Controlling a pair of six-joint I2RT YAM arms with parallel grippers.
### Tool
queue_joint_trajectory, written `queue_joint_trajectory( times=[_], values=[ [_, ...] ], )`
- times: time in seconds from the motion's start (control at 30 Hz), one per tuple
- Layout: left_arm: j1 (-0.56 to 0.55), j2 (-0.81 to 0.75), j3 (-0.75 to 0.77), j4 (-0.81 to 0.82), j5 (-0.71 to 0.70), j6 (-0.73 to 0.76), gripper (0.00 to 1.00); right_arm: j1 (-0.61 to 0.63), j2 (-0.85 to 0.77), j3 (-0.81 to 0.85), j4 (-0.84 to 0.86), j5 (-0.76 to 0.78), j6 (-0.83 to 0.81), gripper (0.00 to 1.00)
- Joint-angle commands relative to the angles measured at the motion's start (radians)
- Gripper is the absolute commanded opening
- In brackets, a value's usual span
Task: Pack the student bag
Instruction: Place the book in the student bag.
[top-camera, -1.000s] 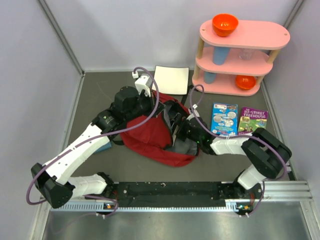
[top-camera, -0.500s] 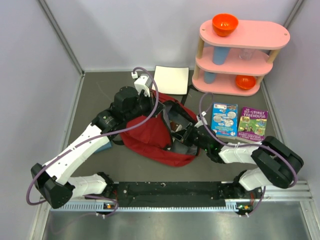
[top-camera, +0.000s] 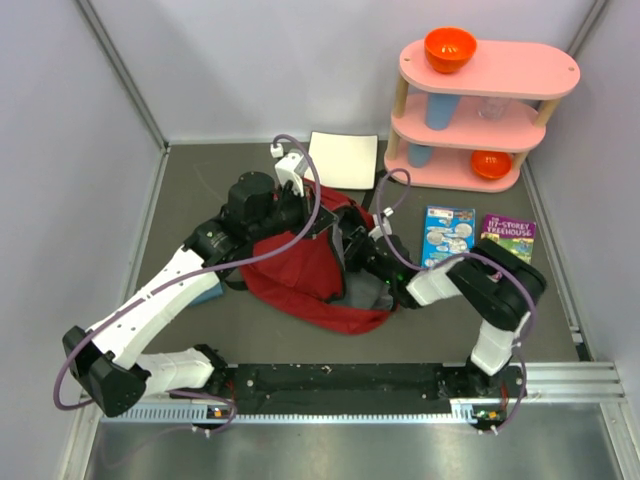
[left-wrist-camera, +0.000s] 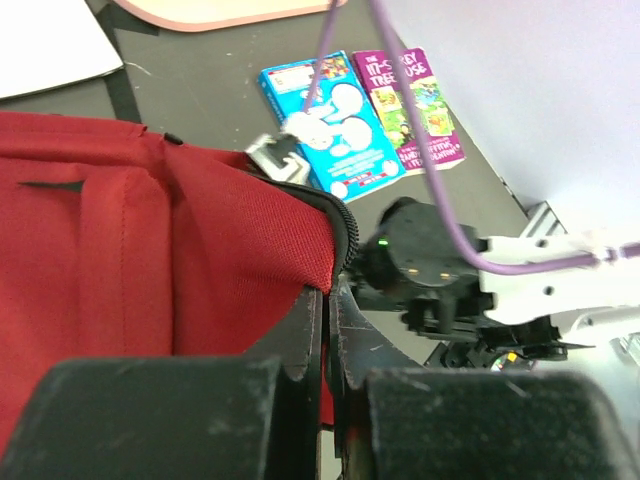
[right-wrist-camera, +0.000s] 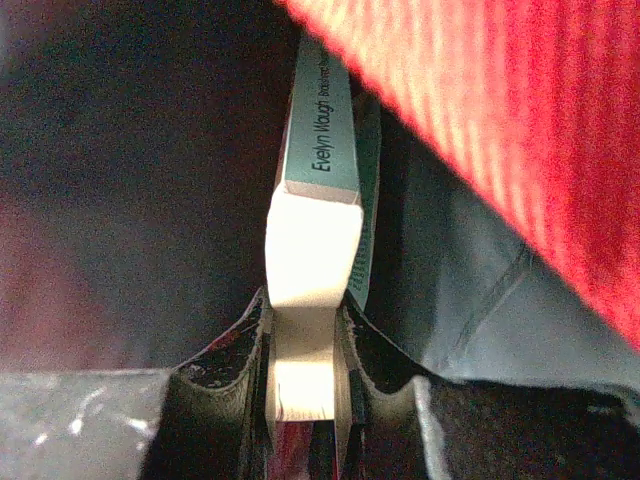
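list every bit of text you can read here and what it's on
"Evelyn Waugh": spine of the green book held by the right gripper, in the student bag.
"THE 117-STOREY TREEHOUSE": cover of the purple book.
Smaller print on the green spine: blurred.
Blue book cover: too small to read.

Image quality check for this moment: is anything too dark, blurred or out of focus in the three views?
Top external: evenly lit, sharp, no glare. Left wrist: the left gripper is a dark, soft foreground; the student bag and the blue book beyond are crisp. Right wrist: dim inside the bag, its red fabric blurred, yet the spine lettering of the held book reads clearly.
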Motion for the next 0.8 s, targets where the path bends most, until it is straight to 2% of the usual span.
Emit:
queue_joint_trajectory(
  times=[0.0,0.07,0.2,0.27,0.3,0.37,0.4,0.43,0.47,0.5,0.6,0.7,0.77],
  values=[
    [0.003,0.000,0.044,0.122,0.092,0.015,0.00,-0.006,0.106,0.126,0.253,0.054,0.070,0.00],
    [0.005,0.006,0.044,0.122,0.095,0.017,0.00,0.006,0.134,0.137,0.236,0.100,0.071,0.00],
    [0.013,0.017,0.044,0.125,0.118,0.003,0.00,0.014,0.142,0.183,0.044,0.140,0.016,0.02],
    [0.020,0.016,0.045,0.125,0.121,-0.002,0.00,0.014,0.119,0.166,0.018,0.137,-0.008,0.16],
    [0.020,0.013,0.044,0.125,0.114,-0.002,0.00,0.014,0.100,0.160,-0.033,0.146,-0.015,0.30],
    [0.025,0.002,0.036,0.125,0.102,0.000,0.00,0.014,0.044,0.142,-0.081,0.154,-0.062,0.35],
    [0.026,-0.001,0.033,0.125,0.097,0.000,0.00,0.009,0.024,0.140,-0.133,0.152,-0.067,0.46],
    [0.031,-0.003,0.028,0.123,0.091,0.000,0.00,0.011,0.001,0.137,-0.184,0.149,-0.114,0.50],
    [0.033,-0.001,0.028,0.119,0.088,-0.002,0.00,0.011,-0.047,0.136,-0.237,0.154,-0.128,0.58],
    [0.033,-0.001,0.027,0.114,0.088,-0.002,0.00,0.009,-0.074,0.136,-0.282,0.167,-0.146,0.70],
    [0.034,-0.004,0.022,0.109,0.086,0.001,0.00,0.009,-0.174,0.142,-0.454,0.206,-0.212,0.86],
    [0.034,-0.012,0.012,0.108,0.071,0.001,0.00,0.008,-0.251,0.149,-0.627,0.245,-0.239,0.93],
    [0.034,-0.013,0.011,0.102,0.060,0.003,0.00,0.008,-0.289,0.152,-0.722,0.252,-0.263,0.93]
  ],
)
